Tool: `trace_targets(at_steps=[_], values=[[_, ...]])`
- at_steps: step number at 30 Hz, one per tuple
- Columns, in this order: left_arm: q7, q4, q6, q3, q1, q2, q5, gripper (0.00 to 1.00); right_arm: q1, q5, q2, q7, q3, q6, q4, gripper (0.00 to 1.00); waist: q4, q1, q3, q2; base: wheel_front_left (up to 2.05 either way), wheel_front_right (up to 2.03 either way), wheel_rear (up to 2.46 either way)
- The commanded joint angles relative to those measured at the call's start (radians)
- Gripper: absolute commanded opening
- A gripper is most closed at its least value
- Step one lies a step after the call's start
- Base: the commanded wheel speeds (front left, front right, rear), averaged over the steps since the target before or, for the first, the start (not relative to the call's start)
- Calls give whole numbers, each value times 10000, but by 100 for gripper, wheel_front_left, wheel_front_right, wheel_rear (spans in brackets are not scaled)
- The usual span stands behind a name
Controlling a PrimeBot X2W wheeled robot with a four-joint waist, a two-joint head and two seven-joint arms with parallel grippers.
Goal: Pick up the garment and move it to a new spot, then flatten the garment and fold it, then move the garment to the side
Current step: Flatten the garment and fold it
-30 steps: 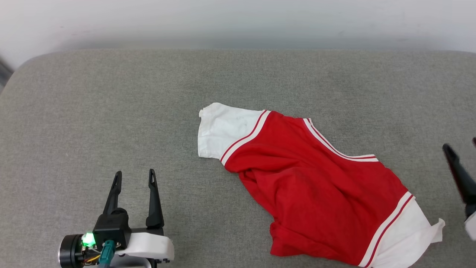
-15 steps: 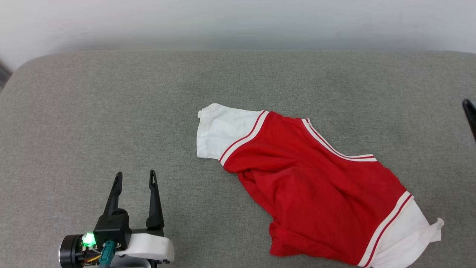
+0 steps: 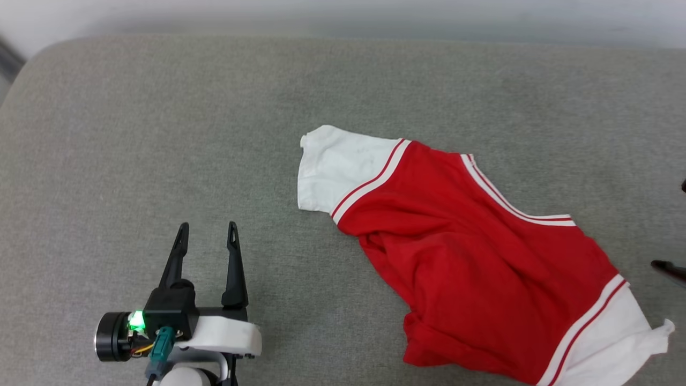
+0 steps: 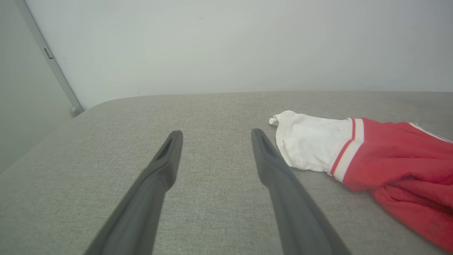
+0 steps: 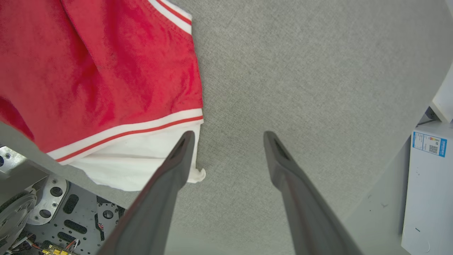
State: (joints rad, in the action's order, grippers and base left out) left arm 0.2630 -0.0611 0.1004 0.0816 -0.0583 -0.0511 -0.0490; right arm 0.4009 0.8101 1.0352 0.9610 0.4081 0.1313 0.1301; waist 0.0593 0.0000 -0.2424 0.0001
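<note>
Red soft garment is lying rumpled on woven grey cushion. Either side of it, left gripper and right gripper are gaping wide, empty.

The robot's left gripper sits low on its left side, two long dark fingers spread wide and pointing forward, a green light glowing at the wrist. The right gripper points downward, fingers likewise parted, holding nothing.

Left gripper — two long dark fingers on a black block, with green light, teal plug, white shell — slotted grey metal base.
</note>
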Motion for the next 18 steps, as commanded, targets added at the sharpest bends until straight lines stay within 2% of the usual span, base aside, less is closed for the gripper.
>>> trace_targets(at_steps=[1, 5, 12, 16, 17, 18], values=[[25, 16, 44, 42, -200, 7, -54, 100, 337, 105, -151, 129, 225, -11, -266, 100, 174, 0, -240, -1, 0, 0, 0], [25, 51, 86, 208, -437, 9, -102, 100, 726, 49, -666, 234, 1082, -11, -1189, 100, 372, 0, -617, -1, 0, 0, 0], [25, 82, 182, 290, -713, 10, -136, 100, 728, -114, -1814, -679, 2516, -9, -3093, 100, 530, 0, -1113, -1, 0, 0, 0], [25, 64, 213, 280, -705, 12, -146, 100, 478, 93, -2092, -1177, 3460, -5, -3544, 100, 510, 0, -1180, -1, 0, 0, 0], [25, 58, 233, 254, -683, 12, -143, 100, 605, 67, -2116, -1537, 3489, -6, -3524, 33, 473, 0, -1160, -1, 0, 0, 0], [25, 44, 247, 234, -645, 12, -132, 100, 734, 109, -2104, -1854, 3485, -6, -3515, 0, 435, 0, -1126, -1, 0, 0, 0]])
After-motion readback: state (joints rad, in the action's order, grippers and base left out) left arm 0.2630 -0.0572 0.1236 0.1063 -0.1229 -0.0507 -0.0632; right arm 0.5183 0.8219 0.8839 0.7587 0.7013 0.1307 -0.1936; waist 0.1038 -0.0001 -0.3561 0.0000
